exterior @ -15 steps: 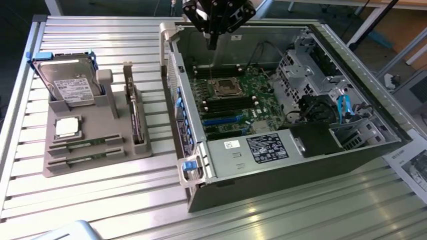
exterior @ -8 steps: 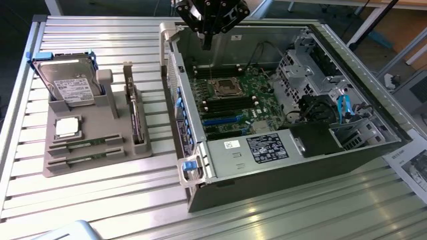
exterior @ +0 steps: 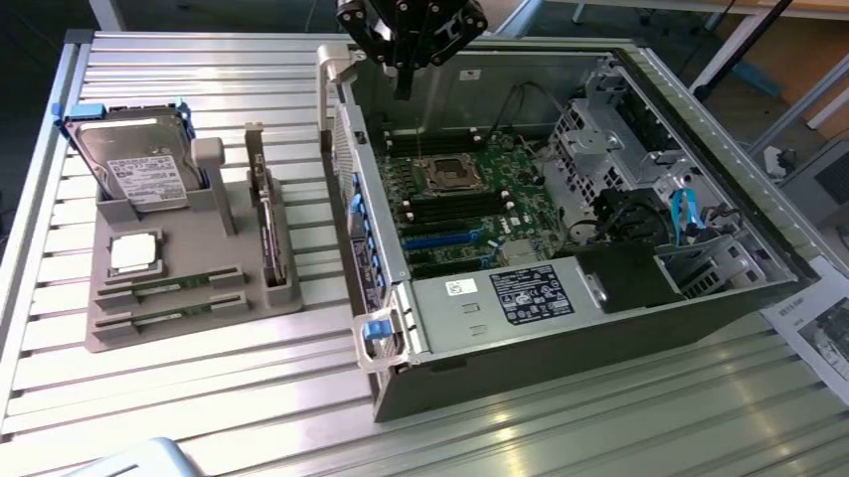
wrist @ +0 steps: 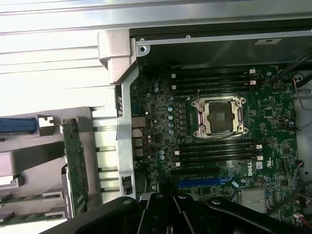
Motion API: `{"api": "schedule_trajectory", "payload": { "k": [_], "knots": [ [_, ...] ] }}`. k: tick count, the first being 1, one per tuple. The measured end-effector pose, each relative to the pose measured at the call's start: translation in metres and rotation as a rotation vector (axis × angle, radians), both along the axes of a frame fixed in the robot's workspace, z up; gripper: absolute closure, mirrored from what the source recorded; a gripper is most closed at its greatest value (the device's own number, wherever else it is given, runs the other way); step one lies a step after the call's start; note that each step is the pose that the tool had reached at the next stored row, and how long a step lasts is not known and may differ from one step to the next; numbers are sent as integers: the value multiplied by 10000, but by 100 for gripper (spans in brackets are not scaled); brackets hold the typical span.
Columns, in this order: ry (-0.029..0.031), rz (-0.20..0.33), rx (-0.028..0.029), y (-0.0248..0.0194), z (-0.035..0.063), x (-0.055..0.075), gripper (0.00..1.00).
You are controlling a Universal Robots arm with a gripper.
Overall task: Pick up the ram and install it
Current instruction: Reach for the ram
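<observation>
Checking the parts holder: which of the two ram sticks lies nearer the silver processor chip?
The ram right beside the processor chip; the other ram sits one slot farther from it.

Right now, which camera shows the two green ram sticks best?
The exterior view: the two ram sticks lie whole, side by side, in the gray holder. The wrist view cuts the ram sticks off at its edge.

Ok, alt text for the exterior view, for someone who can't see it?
The shut gripper hangs empty above the open case. On the exterior view's left, both ram sticks lie in a gray holder with a hard drive, processor and card.
</observation>
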State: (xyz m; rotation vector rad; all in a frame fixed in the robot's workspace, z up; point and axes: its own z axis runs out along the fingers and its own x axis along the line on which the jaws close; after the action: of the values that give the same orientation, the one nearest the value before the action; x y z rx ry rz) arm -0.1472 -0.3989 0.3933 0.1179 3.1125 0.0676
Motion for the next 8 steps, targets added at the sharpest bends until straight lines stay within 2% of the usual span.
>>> {"api": "schedule_trajectory", "payload": {
  "k": [8],
  "knots": [
    [-1,1,0,0,0,-124,90]
  ]
}}
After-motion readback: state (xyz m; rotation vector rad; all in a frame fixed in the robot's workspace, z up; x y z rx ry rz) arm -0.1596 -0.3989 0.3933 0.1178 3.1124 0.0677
